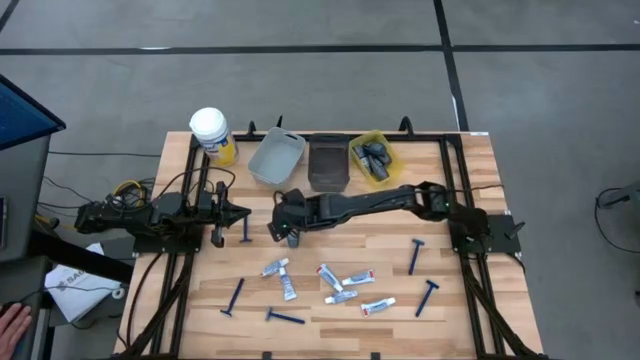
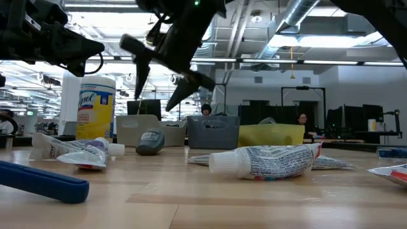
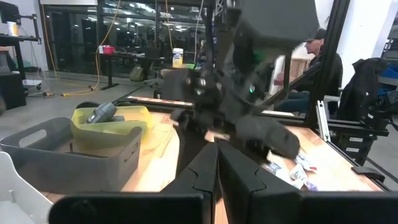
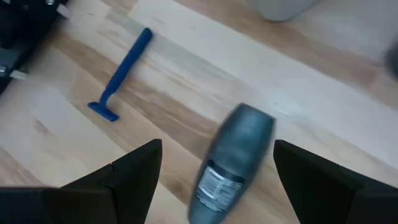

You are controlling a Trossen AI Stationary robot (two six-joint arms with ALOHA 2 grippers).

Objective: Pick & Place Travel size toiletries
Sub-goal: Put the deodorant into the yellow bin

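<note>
The dark grey mini bottle [image 4: 233,163] lay on the table between the right gripper's [image 4: 214,180] spread jaws, its long axis crossing their gap; the left gripper [image 1: 240,212], pressed together, waited beyond the blue razor [image 4: 121,74].

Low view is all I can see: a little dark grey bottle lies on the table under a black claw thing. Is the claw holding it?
Observer: No. The right wrist view shows the right end effector with its fingers wide open, one on each side of the grey bottle. There is a gap on both sides and the bottle lies flat on the wood.
Operator: Where might the bottle be headed?
Observer: I can only guess. From above, the yellow bin at the back of the table holds several bottles like it, so probably there.
</note>
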